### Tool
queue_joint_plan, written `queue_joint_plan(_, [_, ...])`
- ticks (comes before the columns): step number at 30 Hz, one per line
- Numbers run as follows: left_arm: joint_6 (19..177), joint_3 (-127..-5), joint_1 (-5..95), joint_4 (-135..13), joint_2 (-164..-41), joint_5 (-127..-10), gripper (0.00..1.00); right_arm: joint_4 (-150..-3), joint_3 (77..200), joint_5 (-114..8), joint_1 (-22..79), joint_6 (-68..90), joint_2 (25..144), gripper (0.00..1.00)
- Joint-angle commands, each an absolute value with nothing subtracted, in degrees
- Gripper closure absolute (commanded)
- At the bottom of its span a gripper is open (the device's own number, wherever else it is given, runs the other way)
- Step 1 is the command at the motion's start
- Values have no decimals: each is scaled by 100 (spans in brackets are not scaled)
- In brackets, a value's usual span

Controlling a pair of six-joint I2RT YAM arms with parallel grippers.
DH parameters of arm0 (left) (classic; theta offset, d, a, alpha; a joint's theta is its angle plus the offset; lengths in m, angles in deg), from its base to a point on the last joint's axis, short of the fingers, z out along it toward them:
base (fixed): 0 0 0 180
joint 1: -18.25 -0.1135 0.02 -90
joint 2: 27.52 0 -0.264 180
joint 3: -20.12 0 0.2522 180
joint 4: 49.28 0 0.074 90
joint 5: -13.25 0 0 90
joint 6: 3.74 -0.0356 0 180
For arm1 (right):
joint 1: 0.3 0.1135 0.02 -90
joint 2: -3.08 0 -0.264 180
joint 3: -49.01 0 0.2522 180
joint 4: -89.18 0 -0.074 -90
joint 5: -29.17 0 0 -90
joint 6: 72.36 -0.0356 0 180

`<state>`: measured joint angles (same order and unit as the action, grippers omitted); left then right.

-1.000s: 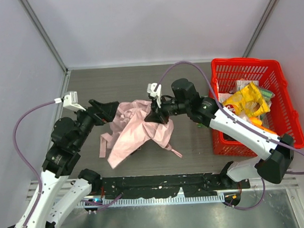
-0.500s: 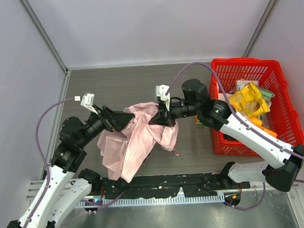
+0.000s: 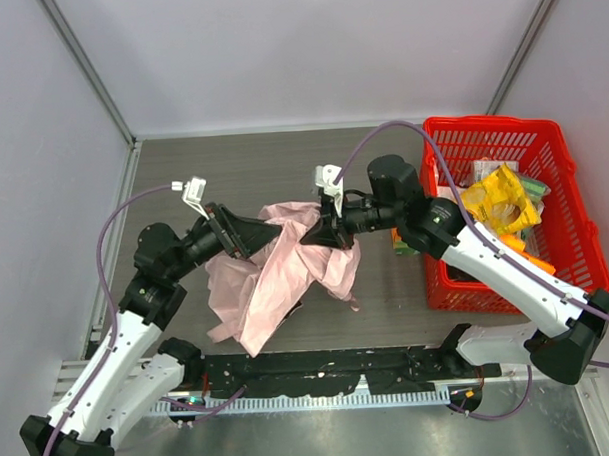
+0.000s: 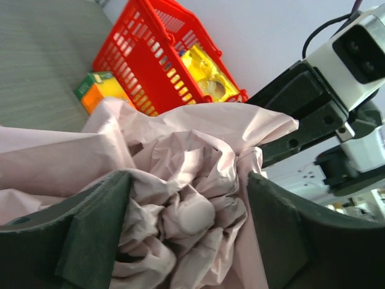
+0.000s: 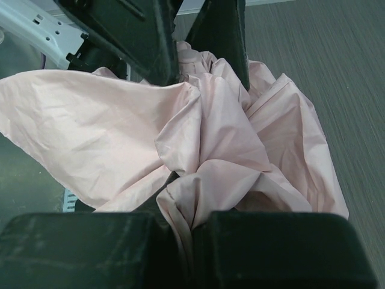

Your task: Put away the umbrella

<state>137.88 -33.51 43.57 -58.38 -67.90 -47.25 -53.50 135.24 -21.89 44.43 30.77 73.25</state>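
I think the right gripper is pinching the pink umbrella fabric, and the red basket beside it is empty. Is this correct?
Not quite. The red basket is not empty: the top external view shows a yellow packet and other items inside it. The rest is right: the right gripper is pinching the umbrella fabric.

Pale pink umbrella (image 3: 286,274), red basket (image 3: 491,131)

No text, label, brand or number can be read anywhere.
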Motion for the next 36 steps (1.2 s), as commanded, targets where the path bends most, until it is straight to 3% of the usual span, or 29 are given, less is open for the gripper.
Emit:
queue_joint_plan(1, [14005,-3293,4365,-5268,-6804,-4194,9,-6132,13906,-2154,4400,2933,7313,99])
queue_joint_plan(7, [14049,-3108,4365,-5530,-6452,-4361,3,-6273,13941,-2102,4268,2863,7322,99])
queue_joint_plan(16, [14023,-3371,4365,-5391,-7058,-4484,26,-6580,13941,-1908,4268,2538,7453,99])
queue_joint_plan(18, [13961,-3468,4365,-5268,-7146,-4537,41,-6510,13950,-1855,4268,2538,7462,99])
queue_joint_plan(20, [13891,-3538,4365,-5180,-7164,-4607,67,-6370,13950,-1881,4268,2485,7445,99])
queue_joint_plan(25, [13795,-3407,4365,-4407,-6936,-4353,94,-5711,13994,-2153,4268,2302,7462,99])
queue_joint_plan(26, [13725,-3372,4365,-4328,-6875,-4265,96,-5632,13976,-2206,4268,2187,7427,97])
queue_joint_plan(28, [13584,-3302,4365,-4091,-6743,-4098,100,-5605,13924,-2373,4259,1863,7357,81])
queue_joint_plan(30, [13452,-3179,4374,-3871,-6559,-4063,100,-5579,13932,-2409,4233,1460,7313,59])
queue_joint_plan(31, [13399,-3091,4365,-3652,-6471,-4019,100,-5509,13958,-2331,4207,1361,7313,41])
queue_joint_plan(33, [13329,-2880,4365,-3230,-6295,-3949,100,-5447,13967,-2068,4137,1097,7304,25])
queue_joint_plan(36, [13267,-2642,4365,-2579,-6127,-3755,100,-5473,13994,-1663,4057,728,7278,24])
